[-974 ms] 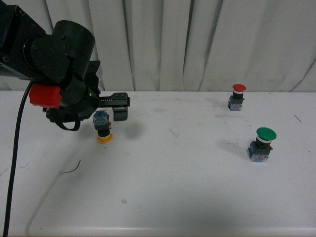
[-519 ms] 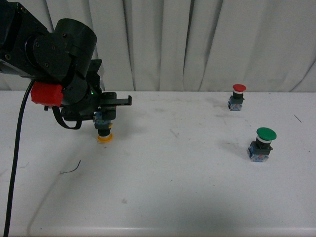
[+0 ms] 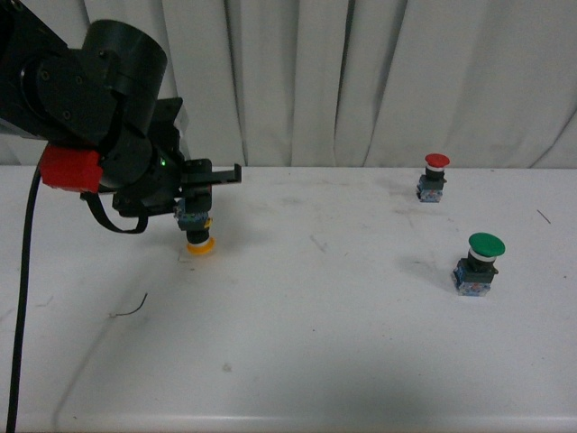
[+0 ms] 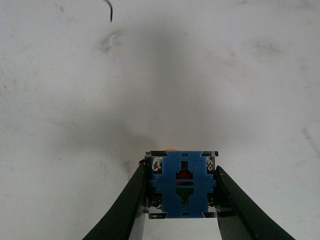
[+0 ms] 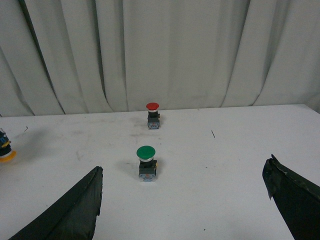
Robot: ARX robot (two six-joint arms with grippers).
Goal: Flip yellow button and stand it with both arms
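left wrist view: left gripper (image 4: 181, 175) clamped on blue base of yellow button (image 4: 182, 187), cap down, near table's (image 3: 361, 343) left side. squeeze firmly, lift clear before turning; right gripper (image 5: 182, 167) gapes wide.

The yellow button (image 3: 197, 236) is upside down: its round yellow-orange cap points down at the white table and its blue block base (image 4: 182, 185) faces up, with a black collar between them. It is at the left side of the table. The left gripper (image 4: 181, 172) of the bulky black left arm (image 3: 108, 117) clamps the blue base from both sides. Whether the cap touches the table is unclear. The right gripper (image 5: 182, 200) hangs spread wide and empty, well apart from the button.
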